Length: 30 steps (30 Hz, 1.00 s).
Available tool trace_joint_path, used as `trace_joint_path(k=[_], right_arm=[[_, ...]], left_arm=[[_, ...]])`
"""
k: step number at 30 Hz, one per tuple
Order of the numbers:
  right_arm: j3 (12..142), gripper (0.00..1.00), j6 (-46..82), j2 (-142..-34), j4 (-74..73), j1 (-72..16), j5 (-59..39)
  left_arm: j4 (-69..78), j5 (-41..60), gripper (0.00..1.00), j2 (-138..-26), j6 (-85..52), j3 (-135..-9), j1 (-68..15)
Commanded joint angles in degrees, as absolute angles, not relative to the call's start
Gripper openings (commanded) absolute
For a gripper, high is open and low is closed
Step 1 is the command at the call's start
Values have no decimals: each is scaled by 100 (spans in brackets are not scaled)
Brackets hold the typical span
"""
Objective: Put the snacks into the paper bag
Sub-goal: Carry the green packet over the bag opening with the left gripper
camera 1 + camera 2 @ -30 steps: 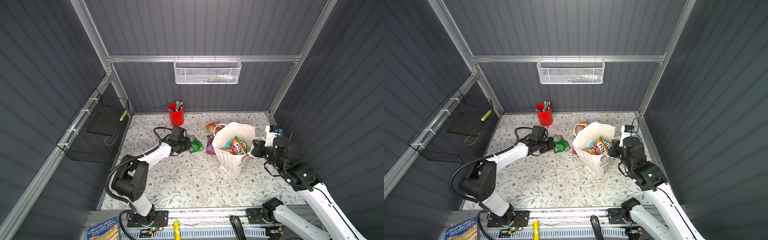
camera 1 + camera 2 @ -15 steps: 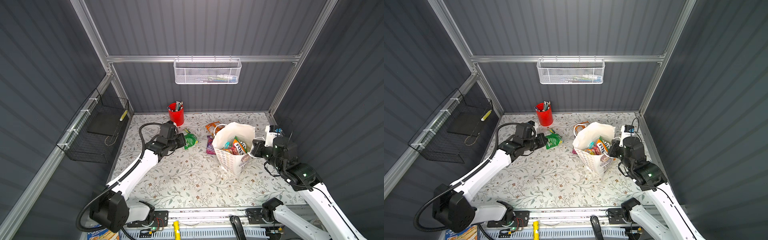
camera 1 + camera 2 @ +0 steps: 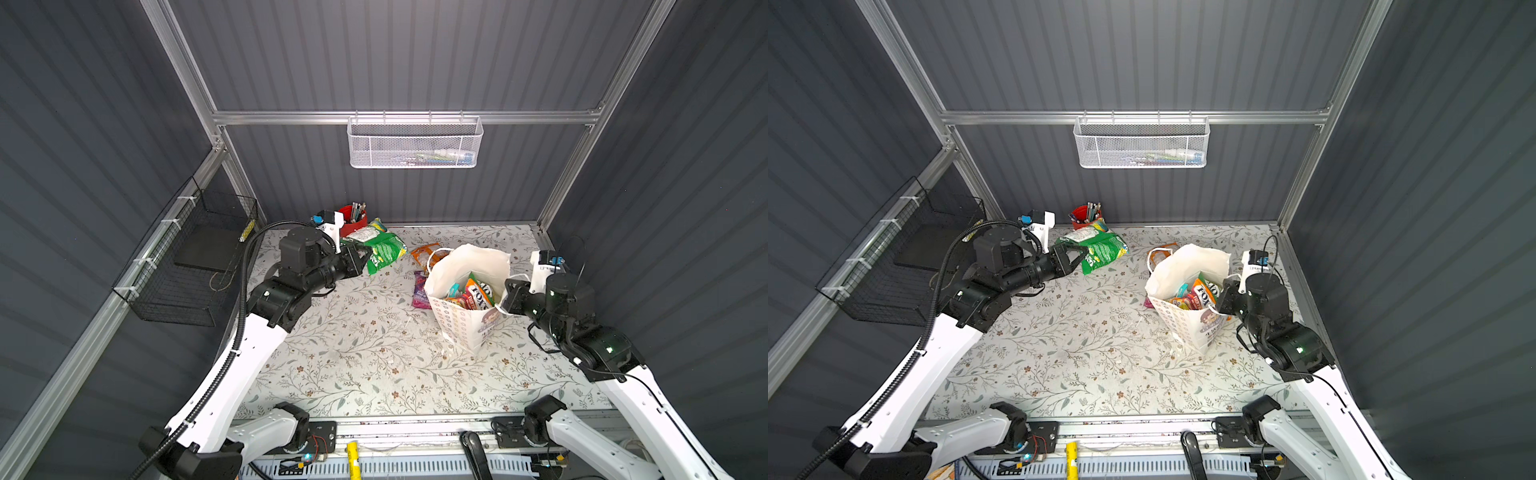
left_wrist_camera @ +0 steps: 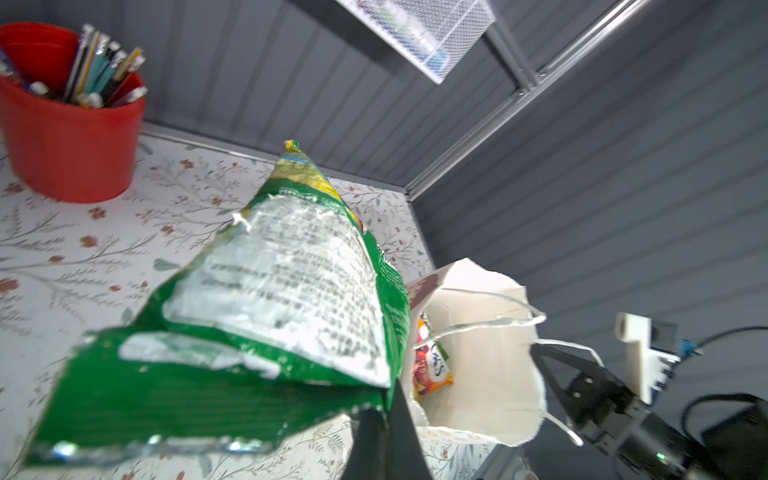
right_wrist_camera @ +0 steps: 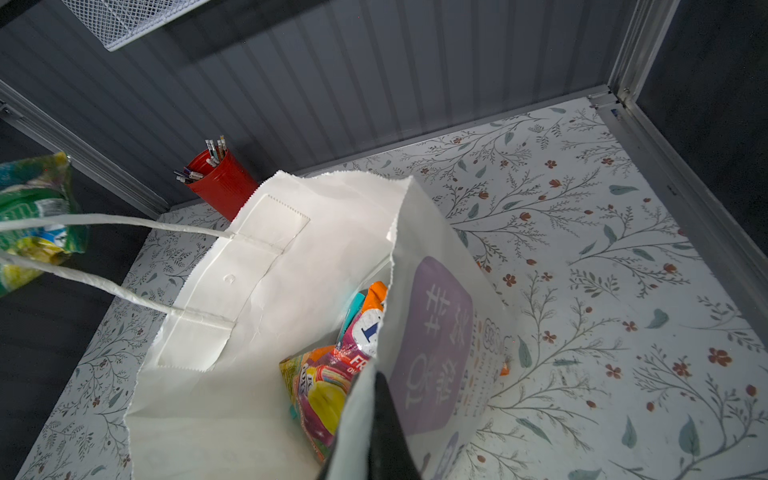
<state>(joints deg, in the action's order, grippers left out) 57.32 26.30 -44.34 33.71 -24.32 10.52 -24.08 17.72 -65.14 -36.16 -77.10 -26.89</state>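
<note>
- Left gripper (image 3: pixel 365 256) is clamped on one edge of the green packet (image 3: pixel 384 248), which is held clear of the table (image 3: pixel 353 353), near the red cup (image 3: pixel 349 226).
- Packet is judged light, floppy, slick foil, best taken at a sealed edge. Its long axis runs out from the jaws toward the back wall.
- Orange packet (image 3: pixel 424 253) and purple packet (image 3: pixel 420 291) lie flat beside the paper bag (image 3: pixel 465 328).
- Bag stands upright, mouth up, with snacks (image 3: pixel 471 291) inside. Its thin paper is judged easily torn.
- Right gripper (image 3: pixel 506 296) is closed on the bag's rim.
</note>
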Motion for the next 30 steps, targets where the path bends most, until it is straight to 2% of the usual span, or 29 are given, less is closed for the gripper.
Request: trace_joint_path(k=[1,6,10,18,30], right_arm=[[5746,0,2551,-4425,3138,-2463,1083],[5739,0,2550,-4438,3124,-2460,1101],[5748,0,2548,-4491,3129,-2467,1108],[5741,0,2538,-4509,3120,-2462,1152],[5746,0,2533,-4483,3136,-2462,1147]], left_arm=[[-1999,2540,0,-6499,-3503,-8040,-2711],[-1668,2772,0,-6698,-3423,-8455,-3067],[-1869,2396,0,-7017,-2946,-8937,-3787],[-1844,2502,0,-7698,-2779,-9437,-4263],[-3508,2002,0,-9462,-1664,-10853,-5171]])
